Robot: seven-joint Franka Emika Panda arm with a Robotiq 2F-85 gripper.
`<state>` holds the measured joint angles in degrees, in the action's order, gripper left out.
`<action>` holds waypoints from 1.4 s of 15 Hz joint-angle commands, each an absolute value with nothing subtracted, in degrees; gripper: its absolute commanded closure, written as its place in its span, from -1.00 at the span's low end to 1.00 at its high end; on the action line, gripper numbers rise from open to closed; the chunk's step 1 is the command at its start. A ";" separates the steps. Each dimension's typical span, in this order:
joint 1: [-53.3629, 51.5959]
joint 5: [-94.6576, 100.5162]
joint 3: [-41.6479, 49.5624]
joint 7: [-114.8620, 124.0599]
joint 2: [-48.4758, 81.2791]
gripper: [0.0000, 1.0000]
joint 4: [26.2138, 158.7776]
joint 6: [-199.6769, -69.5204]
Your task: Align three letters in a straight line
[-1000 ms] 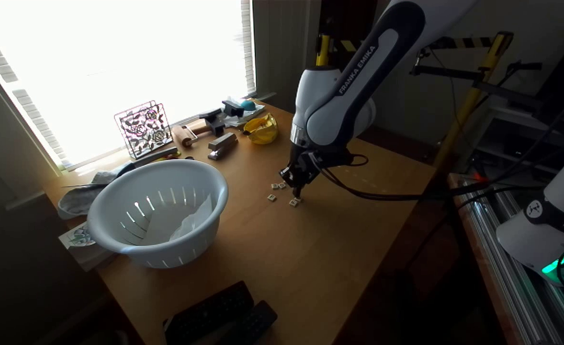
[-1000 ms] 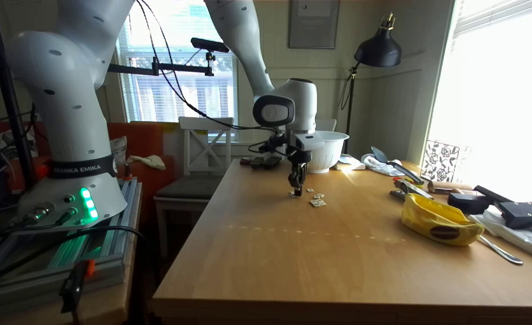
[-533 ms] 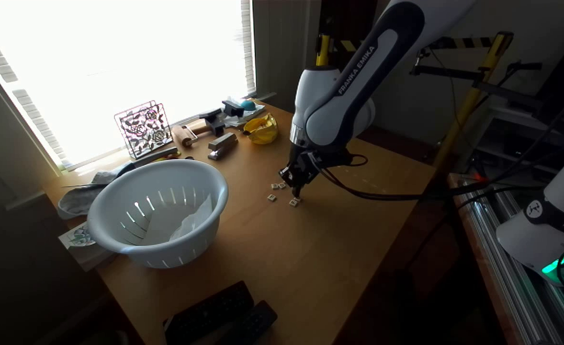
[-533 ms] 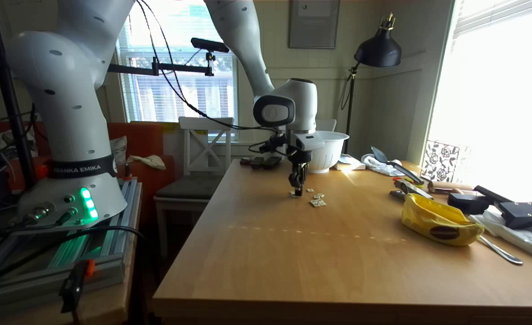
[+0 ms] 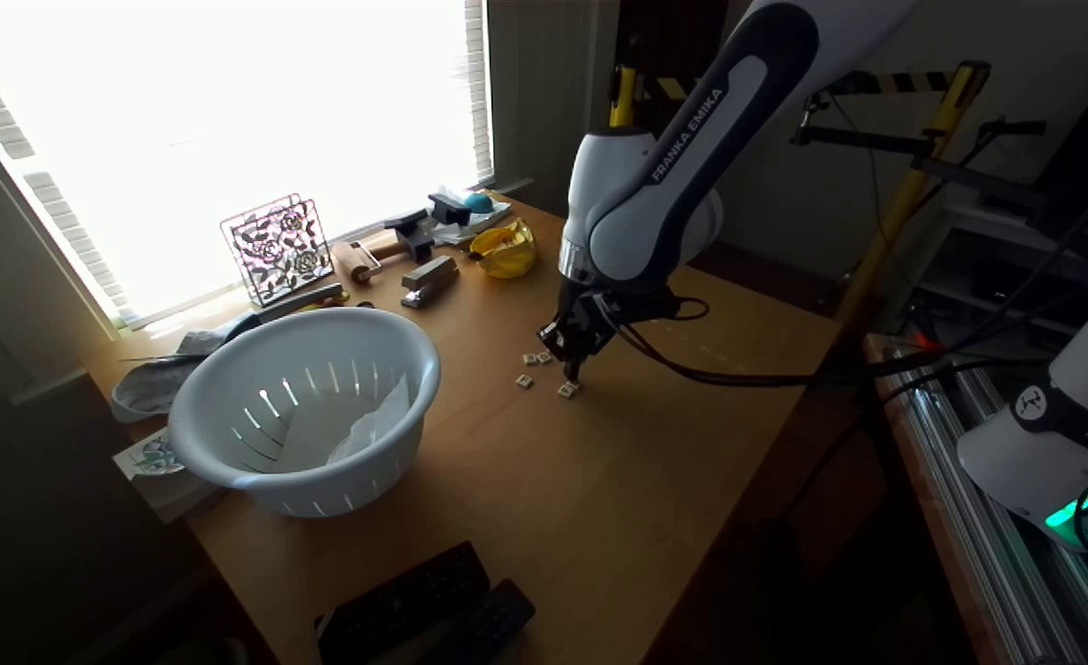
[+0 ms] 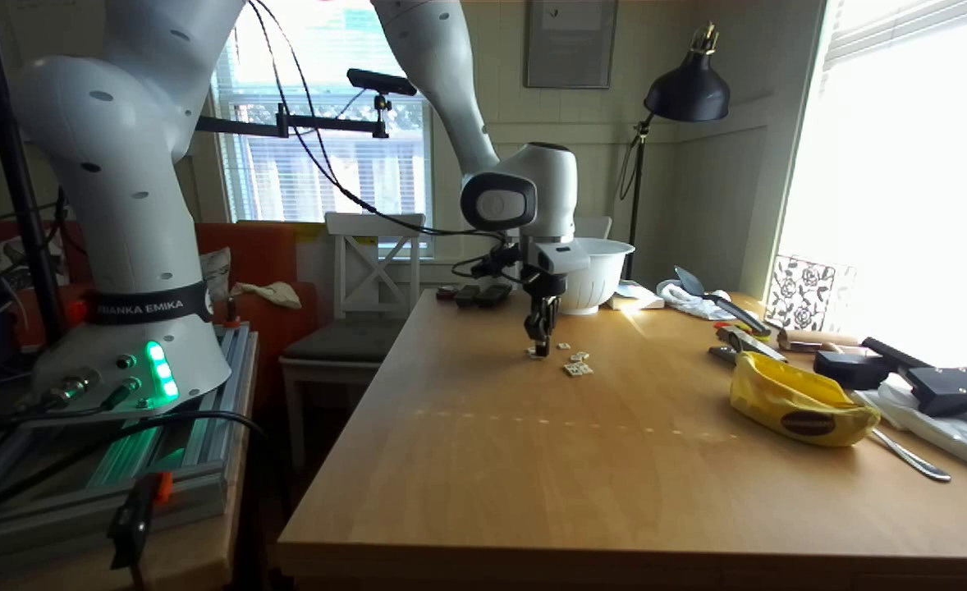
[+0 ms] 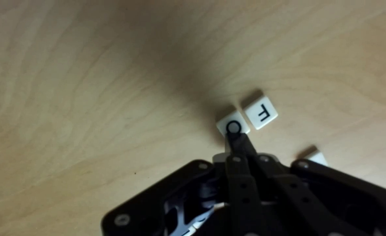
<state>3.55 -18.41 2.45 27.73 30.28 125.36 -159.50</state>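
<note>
On the wooden counter, at the tips of a tool closed on nothing visible, find the O tile; just beside, the F tile; near, a half-hidden tile. Expect light, stiff, smooth pieces, probably hard to break — grip low across opposite side walls, or nudge squarely against one — beware of skidding.

In an exterior view, we find the letters on the table — right of the colander, with the stapler behind.
</note>
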 commanded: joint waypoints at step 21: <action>3.64 -17.62 4.77 22.25 29.79 1.00 120.20 -159.67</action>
<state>3.61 -18.12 4.47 23.56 27.97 122.49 -159.55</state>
